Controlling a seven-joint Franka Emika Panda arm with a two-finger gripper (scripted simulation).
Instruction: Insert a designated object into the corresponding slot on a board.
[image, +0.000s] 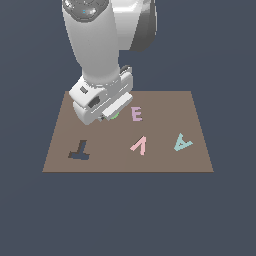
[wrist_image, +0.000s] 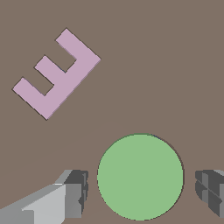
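We are seeing the end effector (wrist_image: 140, 188) hanging low over the board (image: 165, 160), fingers (wrist_image: 74, 192) spread wide — one on each side of the green disc (wrist_image: 140, 177), neither touching it. The disc is lying flat on the board, near the pink E (wrist_image: 57, 74). In the exterior view, the arm is hiding most of the disc — the T-shaped cut-out (image: 80, 151) sits well apart.

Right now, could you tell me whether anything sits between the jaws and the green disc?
Nothing visible does. In the wrist view the green disc lies flat on the board between the open jaws, with bare board either side. The pink E lies apart from it.
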